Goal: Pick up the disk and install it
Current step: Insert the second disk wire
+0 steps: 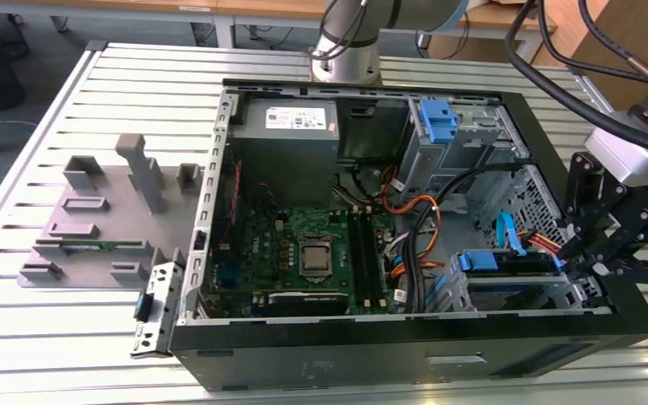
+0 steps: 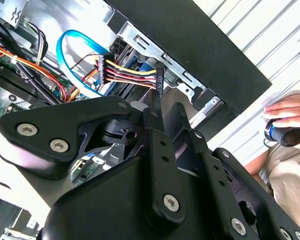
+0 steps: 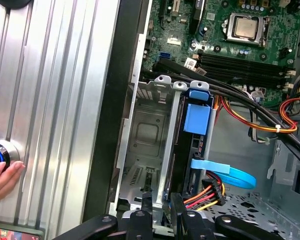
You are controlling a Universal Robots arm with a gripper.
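Blue-framed disk (image 3: 196, 131) sits on edge in the case's drive cage (image 3: 149, 131); gripper (image 1: 590, 253) hovers beside it, jaws partly open. Risk: snagging the power cable (image 2: 127, 76) and dislodging its connector.

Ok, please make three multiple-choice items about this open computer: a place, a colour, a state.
1. Where is the gripper in the exterior view? A) over the power supply B) by the drive cage, at the case's edge on that view's right C) over the grey fixture
2. The flat data cable is A) green B) white C) light blue
3. The blue carrier is A) slotted in the drive cage B) on the table C) hanging from the gripper
Answers: B, it hangs beside the cage; C, its loop is light blue; A, its tab stands in the cage.
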